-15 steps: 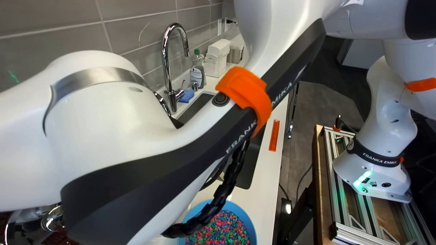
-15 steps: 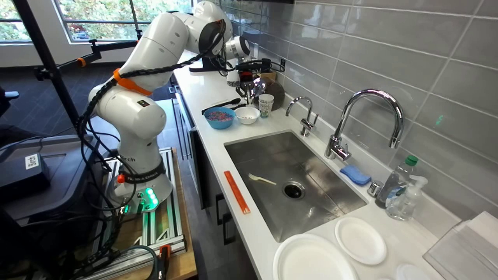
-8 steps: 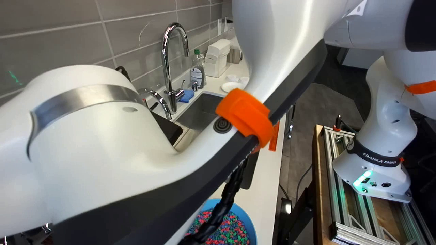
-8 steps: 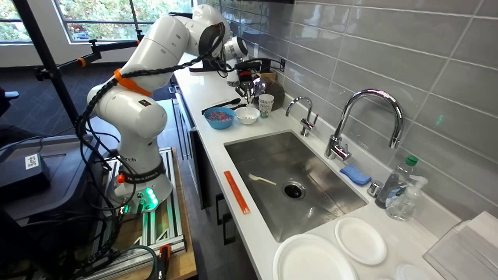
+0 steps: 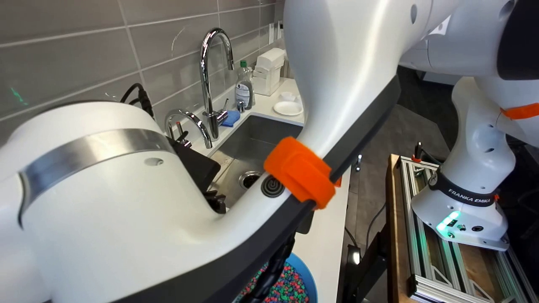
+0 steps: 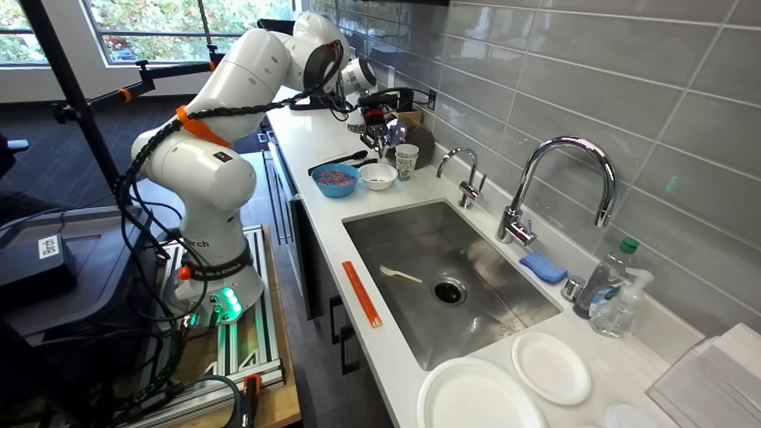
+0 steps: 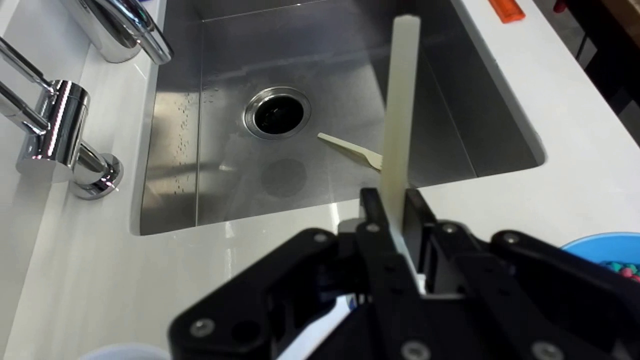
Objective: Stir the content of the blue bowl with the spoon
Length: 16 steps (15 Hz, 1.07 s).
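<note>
Wrist view: your claw pinches the spoon (presumed; working end hidden). In an exterior view, dish near the claw, bowl just beside the dish. Judged next: lift over both rims, dip into the bits, circle slowly, clear of the wall.

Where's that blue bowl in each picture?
In an exterior view: blue bowl at the bottom middle, partly behind the arm.
In an exterior view: blue bowl slightly above and left of centre.
Wrist view: blue bowl cut off at the right edge, below centre.
Shared landmark: the sink drain.
</note>
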Tool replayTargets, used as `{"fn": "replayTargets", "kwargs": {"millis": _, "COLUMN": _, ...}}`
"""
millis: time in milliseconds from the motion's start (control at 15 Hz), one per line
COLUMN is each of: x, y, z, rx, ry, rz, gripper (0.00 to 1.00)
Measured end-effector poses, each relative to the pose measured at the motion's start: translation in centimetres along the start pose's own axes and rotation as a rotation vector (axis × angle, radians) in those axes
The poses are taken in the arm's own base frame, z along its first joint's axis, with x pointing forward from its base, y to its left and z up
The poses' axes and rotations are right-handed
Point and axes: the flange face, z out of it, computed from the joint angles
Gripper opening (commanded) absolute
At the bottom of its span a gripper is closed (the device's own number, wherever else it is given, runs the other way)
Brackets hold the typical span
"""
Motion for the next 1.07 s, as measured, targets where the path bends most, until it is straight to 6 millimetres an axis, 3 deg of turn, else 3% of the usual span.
{"fn": "replayTargets", "kwargs": {"millis": 1067, "x": 1.4, "y": -0.8, "z": -0.2, "rx": -0.098, "ry": -0.107, "rz": -0.034, "gripper": 0.04}}
